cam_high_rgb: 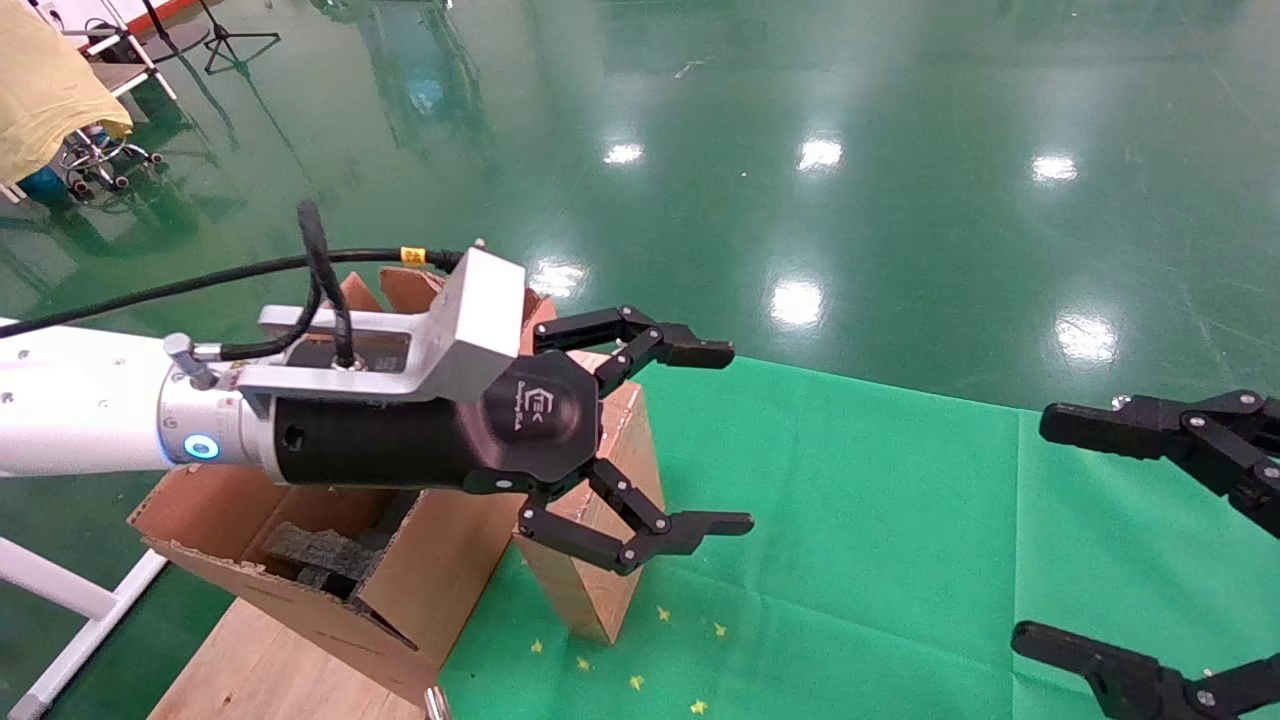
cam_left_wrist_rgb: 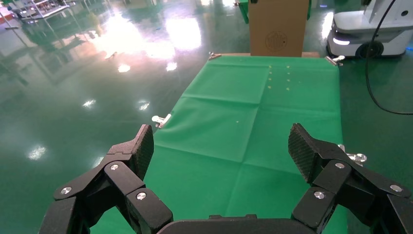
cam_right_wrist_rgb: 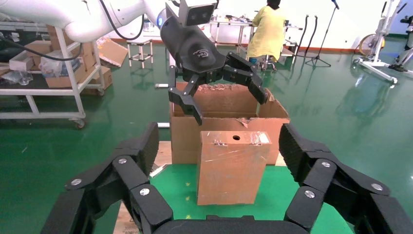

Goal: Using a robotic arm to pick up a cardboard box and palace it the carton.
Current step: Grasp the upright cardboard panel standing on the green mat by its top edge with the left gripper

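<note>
1. Nearest the body, off to the right: right gripper (cam_high_rgb: 1040,530) hanging over the green cloth (cam_high_rgb: 900,520), jaws spread wide, empty, apparently idle and well apart from the work.
2. Further in, on the left: robotic arm (cam_high_rgb: 80,415) reaching across the carton, left gripper (cam_high_rgb: 735,438) hovering above the cardboard box, jaws wide open, nothing between the fingers (cam_left_wrist_rgb: 138,148). Seen from the right wrist view, same left gripper (cam_right_wrist_rgb: 229,102) poised just over the top of the box, apart from it.
3. Beneath it: cardboard box (cam_right_wrist_rgb: 232,165) standing upright on the green cloth at its left edge, round hole in the top narrow face, right beside the carton wall; touching or a sliver apart, cannot tell.
4. Behind and to the left: carton (cam_high_rgb: 300,590) with flaps up, ragged edges, black foam blocks (cam_high_rgb: 320,555) inside, no small box in it.
5. Judged progress: early. Nothing gripped, nothing lifted. Left to do: lower onto the box, close on it, raise it over the flap, set it down inside among the foam, release.
</note>
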Robot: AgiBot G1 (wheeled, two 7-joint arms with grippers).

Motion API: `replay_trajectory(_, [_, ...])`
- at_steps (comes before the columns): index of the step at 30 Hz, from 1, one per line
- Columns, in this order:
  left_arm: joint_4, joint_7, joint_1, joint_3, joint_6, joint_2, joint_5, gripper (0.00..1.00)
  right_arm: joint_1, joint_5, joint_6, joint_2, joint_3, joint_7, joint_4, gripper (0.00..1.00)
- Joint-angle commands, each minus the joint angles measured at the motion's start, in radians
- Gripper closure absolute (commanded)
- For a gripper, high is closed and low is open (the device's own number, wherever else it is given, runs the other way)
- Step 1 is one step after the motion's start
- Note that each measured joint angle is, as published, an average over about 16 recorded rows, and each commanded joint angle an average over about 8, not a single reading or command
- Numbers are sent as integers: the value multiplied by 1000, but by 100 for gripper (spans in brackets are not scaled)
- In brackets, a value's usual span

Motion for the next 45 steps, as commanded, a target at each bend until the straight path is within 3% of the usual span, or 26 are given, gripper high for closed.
replay_trajectory(1, [3,-17,-4,5,-10,9,-6,0,0,0,0,0,0,0,0,100])
replay_trajectory(7, [-5,-20,-43,26,-53,-13,116,0,0,0,0,0,0,0,0,100])
replay_trajectory(11, [-13,-106,-104,70,-97,-17,266,0,0,0,0,0,0,0,-1,100])
replay_trajectory(16, [-11,-346,-203,143,-92,-6,435,0,0,0,0,0,-1,-1,-1,100])
replay_trajectory(22, [-12,-688,-329,227,4,16,603,0,0,0,0,0,-1,-1,-1,100])
replay_trajectory(28, [-15,-907,-418,281,99,46,697,0,0,1,0,0,-1,-1,-1,100])
replay_trajectory(35, [-17,-987,-434,325,138,62,718,0,1,1,0,1,-2,-1,-1,100])
replay_trajectory(45, [-22,-980,-412,383,127,75,716,0,1,1,1,1,-2,-1,-1,100])
